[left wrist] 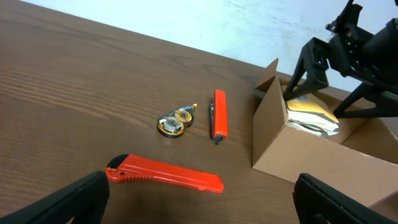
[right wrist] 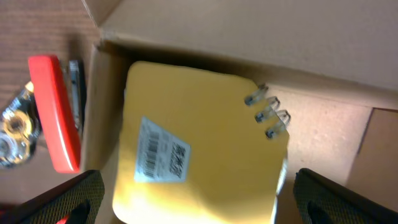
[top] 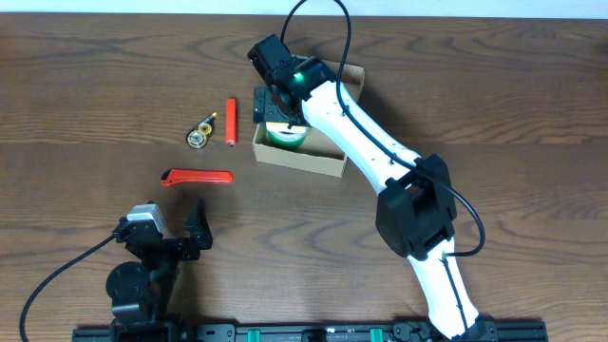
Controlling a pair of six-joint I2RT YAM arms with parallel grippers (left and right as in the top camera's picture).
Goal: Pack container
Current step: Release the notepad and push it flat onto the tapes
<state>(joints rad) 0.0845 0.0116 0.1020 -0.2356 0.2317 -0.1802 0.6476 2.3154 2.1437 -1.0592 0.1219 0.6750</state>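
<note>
The container is a tan cardboard box (top: 328, 160) with its flap open, at the back centre; it also shows in the left wrist view (left wrist: 311, 155) and the right wrist view (right wrist: 249, 37). A yellow spiral notepad (right wrist: 199, 149) with a barcode label lies inside it. My right gripper (top: 278, 106) hovers over the box's left end, fingers open on either side of the notepad (right wrist: 199, 208) without gripping it. My left gripper (top: 171, 226) is open and empty near the front left (left wrist: 199, 205), short of the red box cutter (left wrist: 165, 175).
A red stapler (top: 230, 122) and a small tape dispenser (top: 200, 131) lie just left of the box. The red box cutter (top: 197, 178) lies in front of them. The right arm stretches diagonally over the box from the front right.
</note>
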